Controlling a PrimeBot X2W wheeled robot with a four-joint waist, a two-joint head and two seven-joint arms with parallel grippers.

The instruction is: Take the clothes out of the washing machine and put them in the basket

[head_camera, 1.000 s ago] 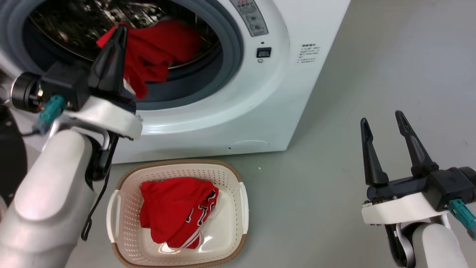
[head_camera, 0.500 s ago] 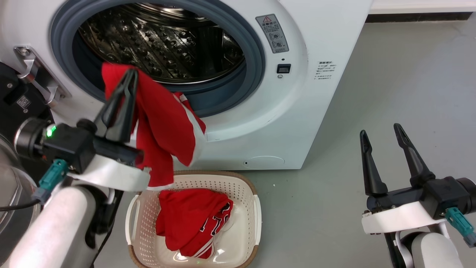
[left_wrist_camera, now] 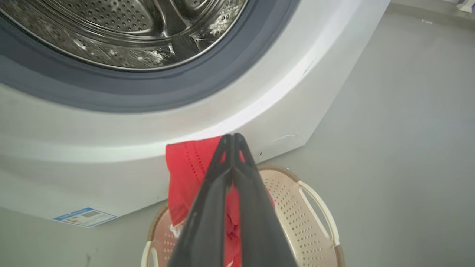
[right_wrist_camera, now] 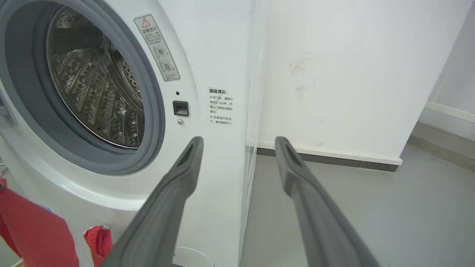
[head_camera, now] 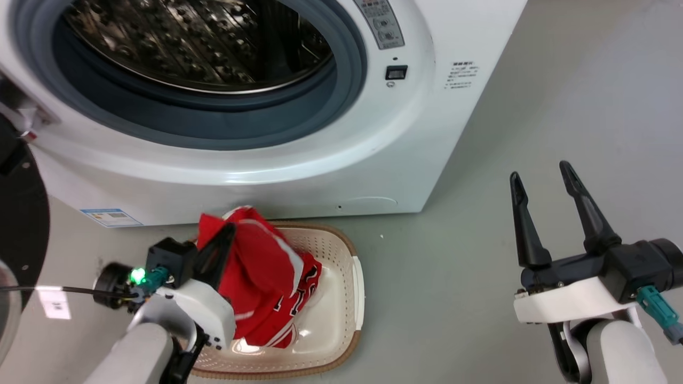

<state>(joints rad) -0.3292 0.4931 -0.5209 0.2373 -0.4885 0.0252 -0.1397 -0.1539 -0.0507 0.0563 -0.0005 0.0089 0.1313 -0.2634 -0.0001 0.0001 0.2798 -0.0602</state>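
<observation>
The white washing machine (head_camera: 427, 106) stands with its door open, and its steel drum (head_camera: 187, 42) shows bare metal. On the floor before it sits the cream basket (head_camera: 355, 282), holding red clothes (head_camera: 277, 298) with white and black trim. My left gripper (head_camera: 228, 230) is low over the basket's far-left side, shut on a red garment (head_camera: 256, 256) that drapes down into it. In the left wrist view the left gripper (left_wrist_camera: 232, 136) pinches that red fabric (left_wrist_camera: 185, 167) above the basket (left_wrist_camera: 297, 193). My right gripper (head_camera: 538, 169) hovers open and empty over the floor at the right.
The machine's black-rimmed door (head_camera: 18, 229) hangs open at the far left. Grey floor (head_camera: 560, 80) stretches to the right of the machine. In the right wrist view a white wall (right_wrist_camera: 334, 74) with a skirting board stands behind the machine (right_wrist_camera: 215, 55).
My left gripper has come down with the red garment from the porthole to the basket. The drum now shows no clothes. The head camera has shifted. My right gripper has stayed put.
</observation>
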